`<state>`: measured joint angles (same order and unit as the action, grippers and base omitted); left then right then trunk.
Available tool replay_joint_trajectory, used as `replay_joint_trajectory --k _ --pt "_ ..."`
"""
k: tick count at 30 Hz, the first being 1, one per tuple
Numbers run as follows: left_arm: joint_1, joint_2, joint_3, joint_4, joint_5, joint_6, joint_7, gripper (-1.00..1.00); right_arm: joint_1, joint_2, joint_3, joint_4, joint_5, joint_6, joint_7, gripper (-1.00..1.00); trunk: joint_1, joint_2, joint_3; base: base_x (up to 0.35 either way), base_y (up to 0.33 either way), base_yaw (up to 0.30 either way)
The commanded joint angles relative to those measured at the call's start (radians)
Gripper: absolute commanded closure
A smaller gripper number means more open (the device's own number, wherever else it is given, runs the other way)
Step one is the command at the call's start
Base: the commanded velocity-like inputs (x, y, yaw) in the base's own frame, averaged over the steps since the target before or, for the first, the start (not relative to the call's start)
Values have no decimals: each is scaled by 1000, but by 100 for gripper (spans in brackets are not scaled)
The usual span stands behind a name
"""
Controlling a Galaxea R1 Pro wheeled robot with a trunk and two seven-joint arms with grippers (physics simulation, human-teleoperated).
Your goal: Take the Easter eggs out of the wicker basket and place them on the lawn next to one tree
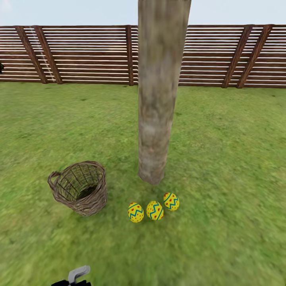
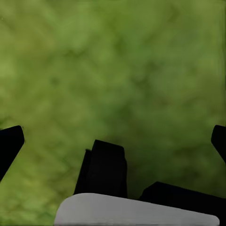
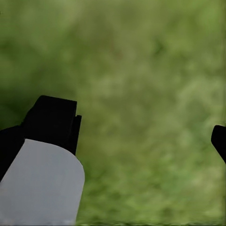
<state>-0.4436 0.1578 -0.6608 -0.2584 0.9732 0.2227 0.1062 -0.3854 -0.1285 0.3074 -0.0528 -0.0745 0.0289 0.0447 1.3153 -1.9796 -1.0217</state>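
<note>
left tool (image 2: 113, 136) spread, empty | right tool (image 3: 127, 127) spread | eggs (image 1: 154, 210) beside tree (image 1: 159, 99) | basket (image 1: 80, 186) left

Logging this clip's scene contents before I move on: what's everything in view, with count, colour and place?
Easter eggs: three, yellow with blue zigzag bands and red dots, in a row on the grass near the foot of the trunk; left, middle, right.
Wicker basket: one, brown, on the grass left of the eggs, tilted; no egg visible inside.
Tree: one thick grey-brown bare trunk, centre, just behind the eggs.
Lawn: green, mottled, all around.
Fence: brown horizontal slats, across the back.
Sky: pale, above the fence.
Left gripper: black fingers spread wide over bare grass, holding nothing.
Right gripper: black fingers spread wide over bare grass, holding nothing.
</note>
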Motion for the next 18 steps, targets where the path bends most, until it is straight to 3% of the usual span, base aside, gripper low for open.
replay_joint_trajectory --k 1,6,18 --pt "0 -3 -10 5 10 -3 8 -100 3 0 7 -2 -8 3 3 -100 -4 7 3 0 0 0" --pt "0 -33 -17 55 10 -50 -8 -100 16 0 7 -2 -9 3 3 -100 -23 42 18 0 0 0" --pt "34 -38 -17 62 10 -88 -31 -100 22 -1 7 -2 -8 3 3 -100 -69 126 56 0 0 0"
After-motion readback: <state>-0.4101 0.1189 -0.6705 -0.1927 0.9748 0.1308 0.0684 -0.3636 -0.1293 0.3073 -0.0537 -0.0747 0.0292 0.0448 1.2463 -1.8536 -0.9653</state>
